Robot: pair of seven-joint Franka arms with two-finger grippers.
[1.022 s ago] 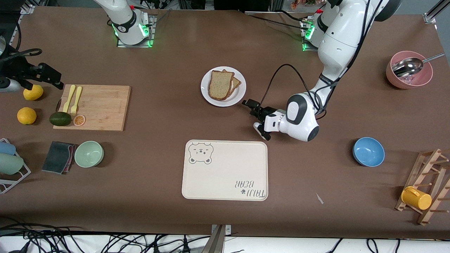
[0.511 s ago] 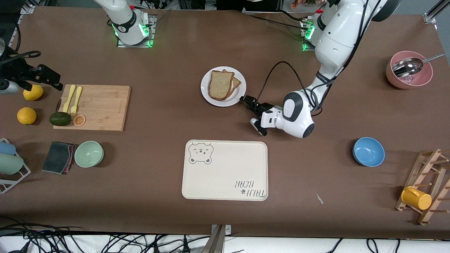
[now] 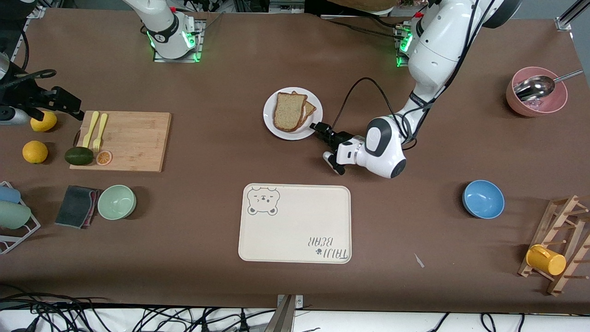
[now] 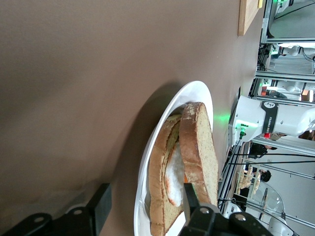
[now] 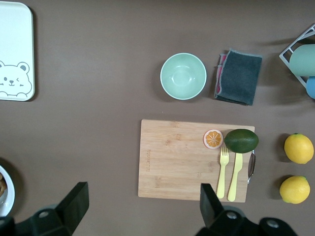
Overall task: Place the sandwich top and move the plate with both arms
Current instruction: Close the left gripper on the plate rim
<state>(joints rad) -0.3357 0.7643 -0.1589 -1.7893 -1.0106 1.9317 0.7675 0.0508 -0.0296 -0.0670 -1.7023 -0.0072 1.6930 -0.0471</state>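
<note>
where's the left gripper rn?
Front view: left gripper is low at the plate rim on the left arm's side, fingers open, behind the tray.

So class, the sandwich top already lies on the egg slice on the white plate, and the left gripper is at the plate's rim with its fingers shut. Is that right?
Not quite. The left gripper is open, not shut: the left wrist view shows one finger on each side of the plate rim. The rest holds: the sandwich top lies on the egg slice.
</note>
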